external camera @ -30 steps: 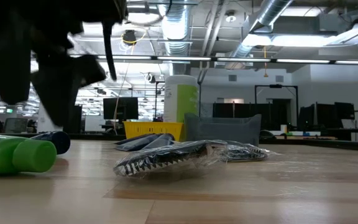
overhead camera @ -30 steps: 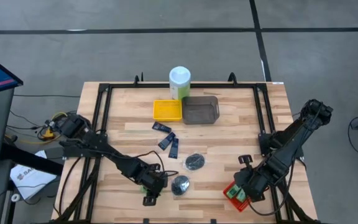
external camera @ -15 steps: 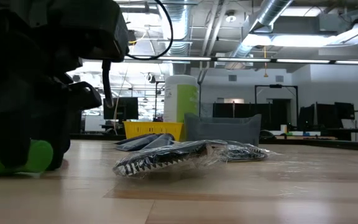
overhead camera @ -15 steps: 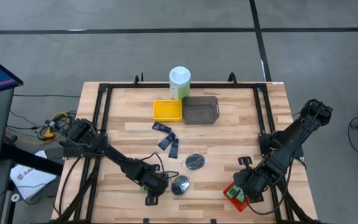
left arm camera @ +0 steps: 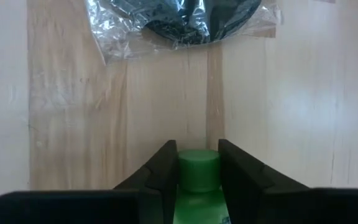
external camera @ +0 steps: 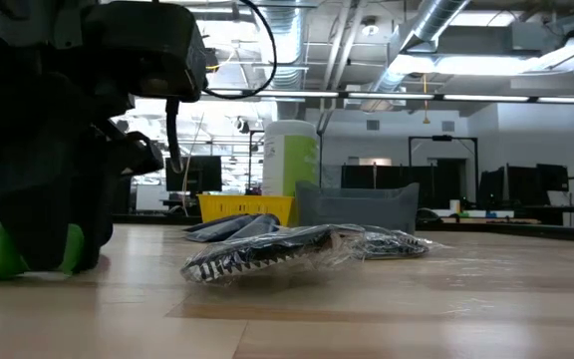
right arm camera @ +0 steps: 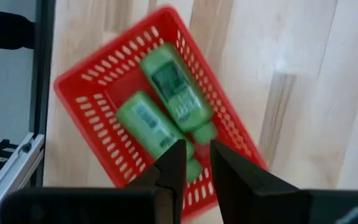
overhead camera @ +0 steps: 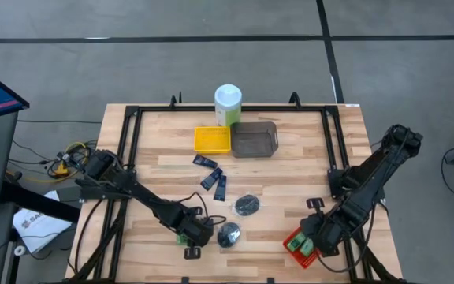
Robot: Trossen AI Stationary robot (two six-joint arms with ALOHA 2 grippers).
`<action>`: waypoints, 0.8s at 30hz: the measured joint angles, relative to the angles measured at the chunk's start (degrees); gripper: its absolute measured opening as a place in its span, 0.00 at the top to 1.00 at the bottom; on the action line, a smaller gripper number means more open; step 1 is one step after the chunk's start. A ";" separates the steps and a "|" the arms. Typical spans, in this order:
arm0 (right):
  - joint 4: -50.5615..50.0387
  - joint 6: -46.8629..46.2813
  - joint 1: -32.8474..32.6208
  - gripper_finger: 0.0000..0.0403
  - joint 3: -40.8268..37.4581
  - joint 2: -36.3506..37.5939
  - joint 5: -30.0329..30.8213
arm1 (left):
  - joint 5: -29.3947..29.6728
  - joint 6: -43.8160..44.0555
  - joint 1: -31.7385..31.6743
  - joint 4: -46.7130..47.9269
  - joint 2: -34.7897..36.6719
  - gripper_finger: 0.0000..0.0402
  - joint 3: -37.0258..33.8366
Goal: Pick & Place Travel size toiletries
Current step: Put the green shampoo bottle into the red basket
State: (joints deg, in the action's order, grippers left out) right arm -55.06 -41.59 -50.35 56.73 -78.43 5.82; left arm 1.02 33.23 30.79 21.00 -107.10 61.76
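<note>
A: Closing on the green bottle (left arm camera: 198, 180) at the bottom centre of the left wrist view, the left gripper (overhead camera: 193, 236) is sitting low in the lower left of the high view, its fingers (left arm camera: 161, 171) bracketing the cap on both sides. Whether they are pressing it yet, I cannot tell.

B: Agreed, they are hugging it closely. And the right gripper (right arm camera: 191, 163)?

A: It is hovering over the red basket (right arm camera: 89, 106) at the lower right of the high view, fingers slightly parted and grasping nothing. Two green bottles (right arm camera: 169, 93) are already lying inside that basket.

B: So what is making this grab go well?

A: I am thinking the squeeze should land on the body rather than the cap, with the bottle centred, since it is round and may roll. The wrapped disc (overhead camera: 229, 234) is lying just beside the gripper, so lifting straight up is probably avoiding that crinkly film.
</note>
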 joint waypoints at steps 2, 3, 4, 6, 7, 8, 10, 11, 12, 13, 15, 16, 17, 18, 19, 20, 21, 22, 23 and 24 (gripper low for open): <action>-2.24 -2.37 -0.70 0.84 -0.02 0.16 -0.01 | 0.99 0.04 -0.31 0.26 1.02 0.79 -0.05; -3.21 -3.58 -1.09 0.84 -0.02 0.19 0.01 | 1.49 0.03 -0.57 0.21 1.73 0.79 -0.05; -4.18 -4.69 -1.58 0.84 -0.02 0.17 0.03 | 1.83 0.02 -0.79 0.07 2.50 0.79 -0.03; -4.82 -6.52 -2.69 0.84 -0.31 -0.05 0.01 | 2.74 0.04 -1.53 -0.02 3.86 0.79 0.00; -4.60 -7.50 -3.17 0.84 -0.68 -0.18 0.00 | 3.24 0.04 -1.91 0.01 4.57 0.79 0.00; -4.42 -8.63 -3.66 0.84 -1.19 -0.28 -0.08 | 3.83 0.04 -2.30 0.01 5.37 0.79 -0.02; -3.62 -11.23 -4.88 0.84 -2.66 -0.29 -0.08 | 5.37 0.05 -3.23 -0.61 7.21 0.79 0.01; -2.92 -12.50 -5.37 0.84 -3.52 -0.29 -0.09 | 6.34 0.06 -3.65 -0.79 8.18 0.79 0.02; -2.32 -13.71 -5.83 0.84 -4.34 -0.29 -0.21 | 7.29 0.05 -4.18 -0.87 9.24 0.79 0.02; -1.87 -14.85 -6.40 0.84 -5.09 -0.29 -0.65 | 8.10 0.03 -4.76 -1.66 10.21 0.79 0.02; -1.31 -16.79 -7.26 0.84 -6.06 -0.29 -1.87 | 9.91 -0.95 -5.91 -4.54 12.08 0.79 0.02; -1.28 -17.76 -7.65 0.84 -6.45 -0.29 -2.64 | 10.78 -1.75 -6.52 -6.41 13.10 0.79 0.02; -1.27 -18.59 -7.99 0.84 -6.84 -0.29 -3.39 | 11.50 -2.84 -7.09 -8.71 13.95 0.79 0.04; -1.27 -19.36 -8.42 0.84 -7.20 -0.29 -4.15 | 12.08 -3.94 -7.71 -11.07 14.60 0.79 0.08; -1.33 -20.06 -8.70 0.84 -7.47 -0.29 -4.86 | 12.47 -4.85 -8.35 -13.22 15.16 0.79 0.11; -1.33 -20.58 -8.98 0.84 -7.64 -0.29 -5.38 | 12.73 -6.07 -8.95 -15.16 15.51 0.79 0.11; -1.29 -21.14 -9.33 0.84 -7.76 -0.29 -5.74 | 12.78 -7.18 -9.54 -17.03 15.73 0.79 0.11; -1.36 -21.81 -9.62 0.84 -7.85 -0.29 -5.92 | 12.81 -7.95 -10.10 -18.82 15.83 0.79 0.11; -1.52 -22.41 -9.81 0.84 -7.85 -0.29 -6.00 | 12.82 -8.86 -10.66 -20.72 15.84 0.79 0.11; -1.47 -22.92 -10.09 0.84 -7.85 -0.29 -6.02 | 12.94 -9.51 -11.13 -22.49 15.84 0.79 0.11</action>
State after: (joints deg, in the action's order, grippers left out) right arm -56.52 -64.51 -60.44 48.88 -78.72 -0.21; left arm 13.96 23.72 19.66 -1.48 -91.26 61.87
